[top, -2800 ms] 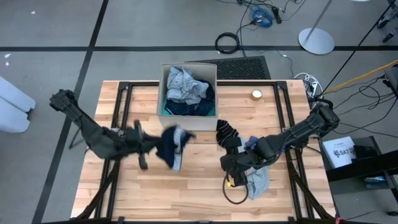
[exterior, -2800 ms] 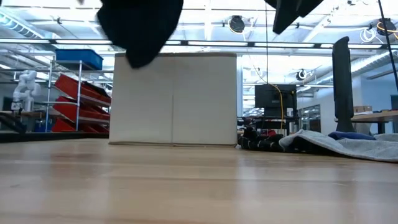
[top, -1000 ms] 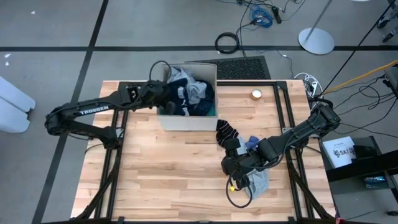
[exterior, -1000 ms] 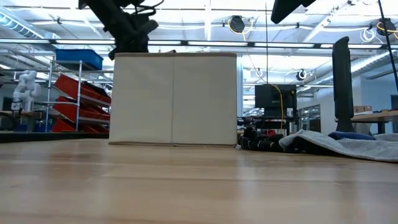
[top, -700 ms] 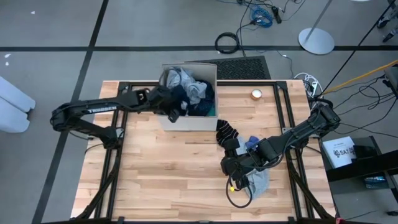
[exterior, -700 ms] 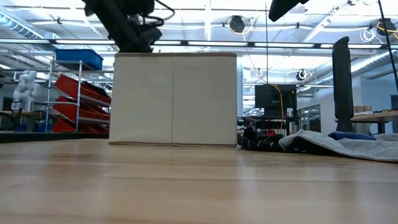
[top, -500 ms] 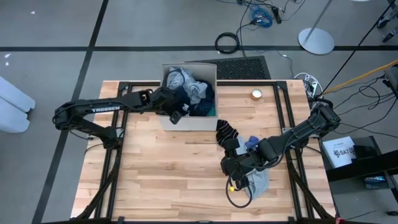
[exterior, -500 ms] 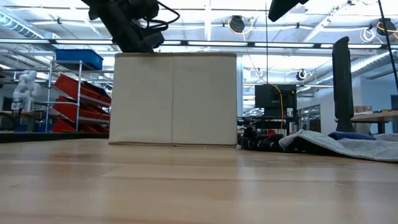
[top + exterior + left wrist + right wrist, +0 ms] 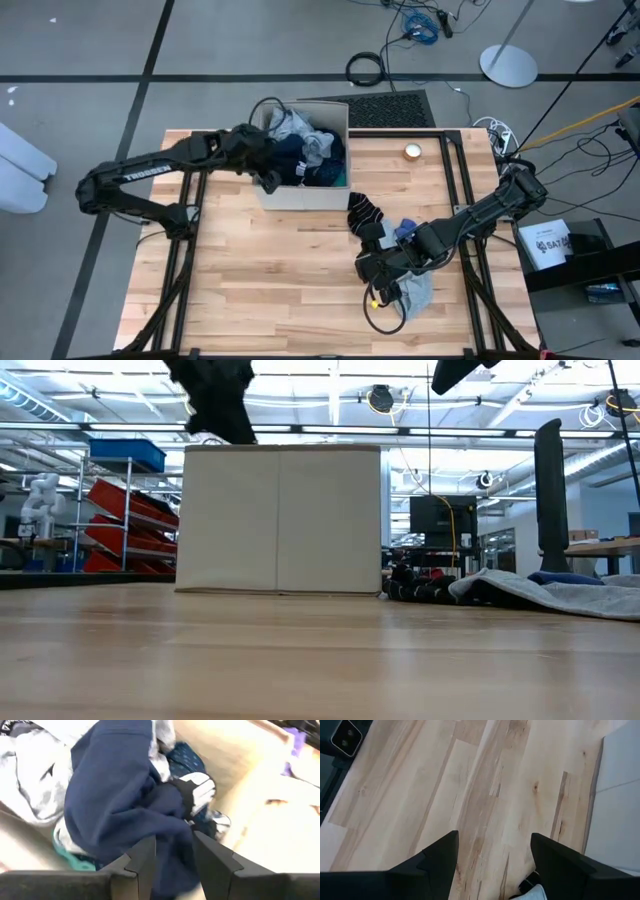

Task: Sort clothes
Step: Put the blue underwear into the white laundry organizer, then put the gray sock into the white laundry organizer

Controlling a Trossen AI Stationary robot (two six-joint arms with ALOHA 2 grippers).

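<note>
High view: the left end effector (image 9: pixel 270 180) sits at the left rim of the beige box (image 9: pixel 300 194) in the upper middle, directly over the piled clothes (image 9: pixel 308 150). Striped socks (image 9: pixel 364 213) and a grey garment (image 9: pixel 417 293) lie right of centre, just beside the right end effector (image 9: pixel 368 268) (clearly the nearer arm for those).

Left wrist view: the fingers (image 9: pixel 144 862) stand parted, pinching nothing; a navy garment (image 9: pixel 120 805) lies just ahead, inside the box.

Right wrist view: fingers (image 9: pixel 441 855) spread over bare table (image 9: pixel 490 795).
</note>
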